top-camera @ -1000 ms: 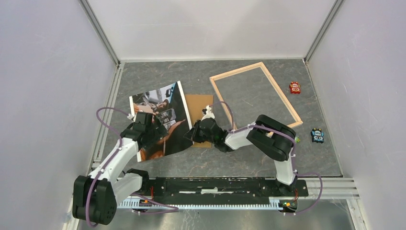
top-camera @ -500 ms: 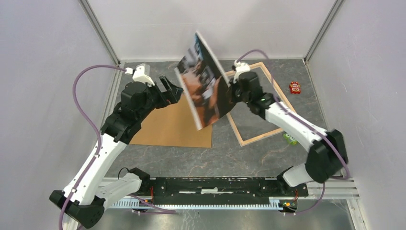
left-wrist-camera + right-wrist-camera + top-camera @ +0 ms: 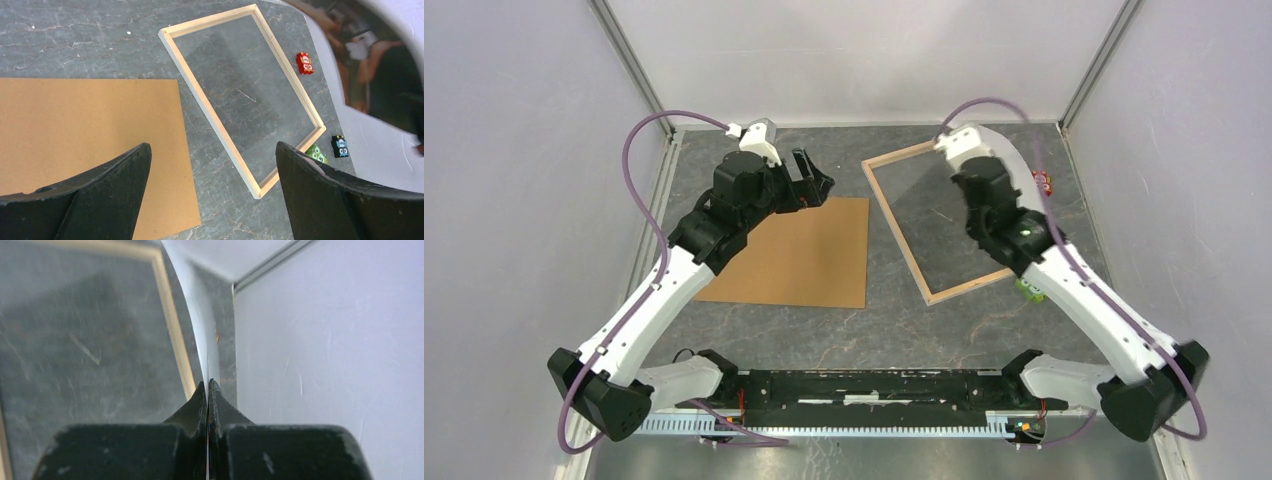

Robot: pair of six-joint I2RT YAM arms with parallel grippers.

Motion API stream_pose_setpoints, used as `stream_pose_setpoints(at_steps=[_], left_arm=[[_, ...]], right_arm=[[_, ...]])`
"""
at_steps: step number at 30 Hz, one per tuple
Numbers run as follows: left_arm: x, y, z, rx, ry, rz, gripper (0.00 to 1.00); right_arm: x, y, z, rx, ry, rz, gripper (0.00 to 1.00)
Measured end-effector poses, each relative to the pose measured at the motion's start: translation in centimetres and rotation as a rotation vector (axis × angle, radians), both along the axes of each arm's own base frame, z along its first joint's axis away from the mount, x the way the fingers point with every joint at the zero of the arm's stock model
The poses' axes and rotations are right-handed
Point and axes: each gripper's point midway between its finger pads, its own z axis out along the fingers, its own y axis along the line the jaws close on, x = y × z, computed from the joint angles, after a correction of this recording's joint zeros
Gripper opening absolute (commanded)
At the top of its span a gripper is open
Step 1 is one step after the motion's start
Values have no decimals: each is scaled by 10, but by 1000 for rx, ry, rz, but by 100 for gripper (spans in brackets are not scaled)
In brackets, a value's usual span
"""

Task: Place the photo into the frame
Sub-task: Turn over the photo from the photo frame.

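The pale wooden frame [image 3: 897, 232] lies flat on the grey table, right of centre; it also shows in the left wrist view [image 3: 210, 112] and the right wrist view [image 3: 175, 325]. My right gripper [image 3: 208, 385] is shut on the photo [image 3: 200, 315], which it holds in the air edge-on, bowed, above the frame's right side. The photo's dark printed face shows in the left wrist view [image 3: 370, 60]. In the top view my right gripper [image 3: 976, 188] hangs over the frame and the photo's white back shows beside it. My left gripper [image 3: 819, 185] [image 3: 212, 145] is open and empty, raised above the table.
A brown backing board [image 3: 789, 255] [image 3: 85, 130] lies flat, left of the frame. Small toys sit right of the frame: a red one [image 3: 305, 62], a green one [image 3: 1029, 288] and a dark blue one [image 3: 340, 146]. White walls close in the back and both sides.
The right gripper lifted the photo off the backing board. The left has stayed open. The right has carried the photo rightwards over the frame. Both arms have risen and stretched away from their bases.
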Motion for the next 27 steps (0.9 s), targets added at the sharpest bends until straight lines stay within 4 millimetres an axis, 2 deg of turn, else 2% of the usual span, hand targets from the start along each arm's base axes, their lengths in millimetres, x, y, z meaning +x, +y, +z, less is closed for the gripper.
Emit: stream_pose_setpoints(at_steps=[2, 4, 8, 10, 12, 15, 27], left_arm=[[1, 0, 2, 6, -18, -4, 100], [1, 2, -1, 20, -26, -7, 100], [1, 6, -9, 59, -27, -5, 100], [2, 6, -9, 71, -32, -6, 100], [2, 7, -9, 78, -36, -8, 100], [2, 7, -10, 81, -37, -9, 100], [1, 7, -14, 84, -29, -13, 100]], right_arm=[[1, 8, -35, -70, 79, 3, 0], [-2, 24, -86, -159, 191, 38, 0], [-33, 42, -189, -362, 427, 137, 0], [-47, 44, -216, -420, 497, 170, 0], [-53, 45, -227, -437, 522, 183, 0], [-54, 49, -228, -422, 513, 187, 0], [-43, 55, -240, -437, 490, 162, 0]])
